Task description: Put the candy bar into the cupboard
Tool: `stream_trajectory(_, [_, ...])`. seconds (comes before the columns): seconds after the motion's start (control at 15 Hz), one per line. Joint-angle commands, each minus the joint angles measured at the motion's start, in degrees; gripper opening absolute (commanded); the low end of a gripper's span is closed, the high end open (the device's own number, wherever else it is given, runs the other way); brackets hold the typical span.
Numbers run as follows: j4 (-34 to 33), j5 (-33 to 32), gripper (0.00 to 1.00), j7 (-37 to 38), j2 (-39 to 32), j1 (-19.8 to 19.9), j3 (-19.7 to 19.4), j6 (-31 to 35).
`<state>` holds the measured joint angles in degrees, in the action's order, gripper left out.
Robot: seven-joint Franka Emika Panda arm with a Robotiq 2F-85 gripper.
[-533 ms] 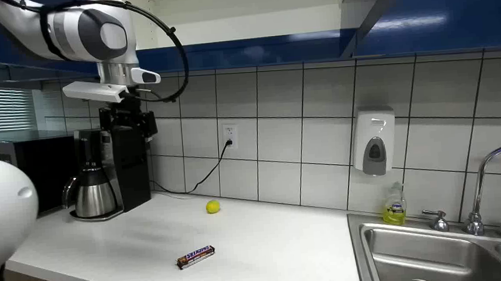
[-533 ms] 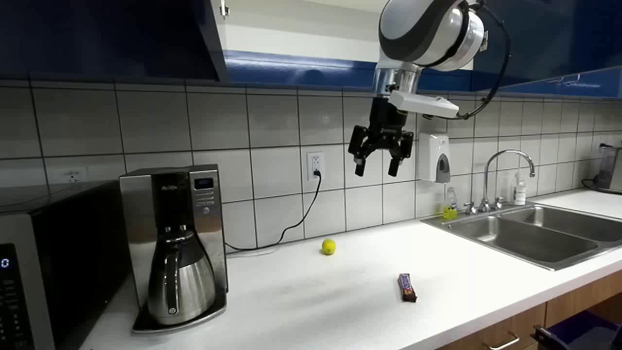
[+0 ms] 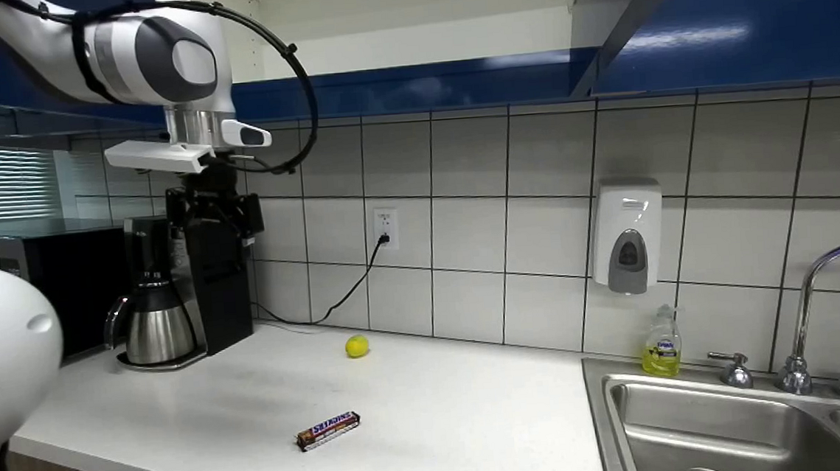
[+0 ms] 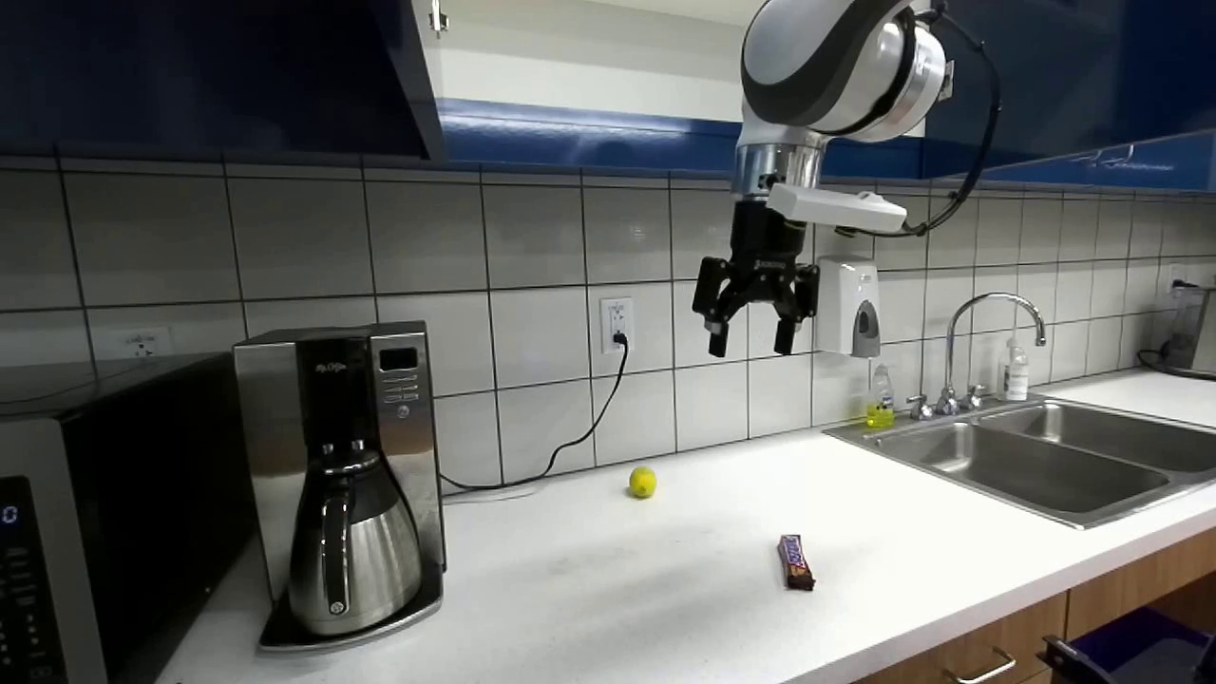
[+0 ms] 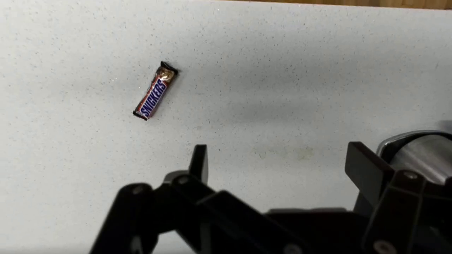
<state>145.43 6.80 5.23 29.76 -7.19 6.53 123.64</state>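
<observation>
The candy bar (image 3: 328,430) is a small dark brownish-red Snickers bar lying flat on the white counter. It also shows in an exterior view (image 4: 795,562) and at the upper left of the wrist view (image 5: 156,91). My gripper (image 4: 751,340) is open and empty, pointing down, well above the counter. Its spread fingers also show in the wrist view (image 5: 278,151), with the bar off to their upper left. The cupboard (image 3: 410,88) hangs overhead with a blue lower edge and a white interior. It is open in both exterior views (image 4: 579,133); its upper part is out of frame.
A coffee maker (image 4: 408,456) with a steel carafe stands beside a black microwave (image 4: 142,503). A yellow ball (image 3: 357,346) lies near the tiled wall. A sink (image 3: 699,423), soap bottle (image 3: 661,348) and soap dispenser (image 3: 628,236) are on the sink side. An open cupboard door (image 3: 634,21) juts out.
My gripper has moved slightly down, and a little to the right in an exterior view. It stays open. The candy bar has not moved.
</observation>
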Motion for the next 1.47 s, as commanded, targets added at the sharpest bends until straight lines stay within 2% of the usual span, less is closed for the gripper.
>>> stream_trajectory(0.0, [-0.6,-1.1,1.00,2.4,-0.3,1.5,0.3,-2.5])
stream_trajectory(0.87, [3.6,0.5,1.00,7.2,-8.0,5.2,-2.2,4.6])
stream_trajectory(1.4, [6.5,0.5,1.00,11.2,-17.6,6.5,-3.0,20.1])
